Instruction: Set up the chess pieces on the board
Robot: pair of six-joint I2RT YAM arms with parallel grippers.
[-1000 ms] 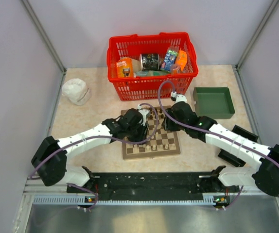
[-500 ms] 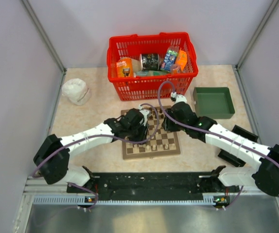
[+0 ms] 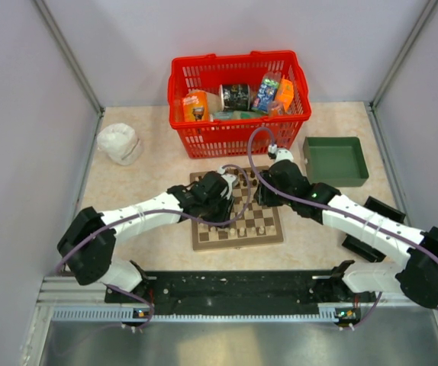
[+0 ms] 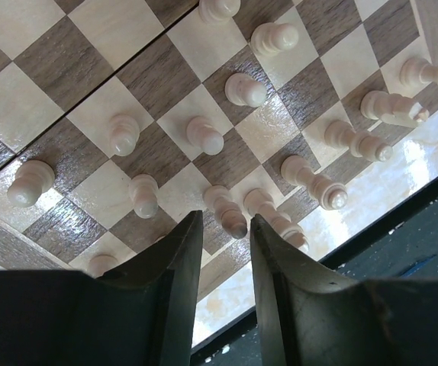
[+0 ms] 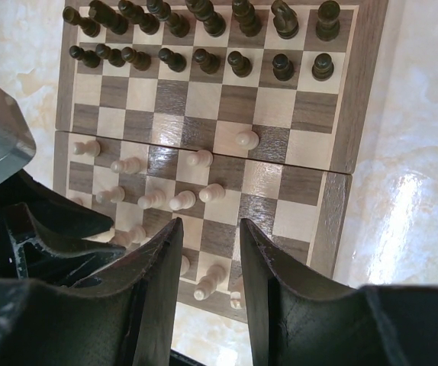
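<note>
Board (image 5: 204,99): checkered lt/dk brown sq., plain tan border. Dk brown pieces (image 5: 283,67) line two rows at one board edge; pale tan pieces (image 4: 204,136) stand toward the opposite edge. Behind board: red mesh basket (image 3: 234,141). Right of board: dk green tray (image 3: 335,162). Left of board: white lump (image 3: 120,143). Tabletop (image 3: 139,171): beige, marbled.

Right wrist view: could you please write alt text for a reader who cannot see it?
A chessboard from above: dark pieces in two neat rows along its far edge, pale pieces scattered over the near left squares, all standing. The right gripper fills the foreground, its dark jaws apart and empty.
</note>
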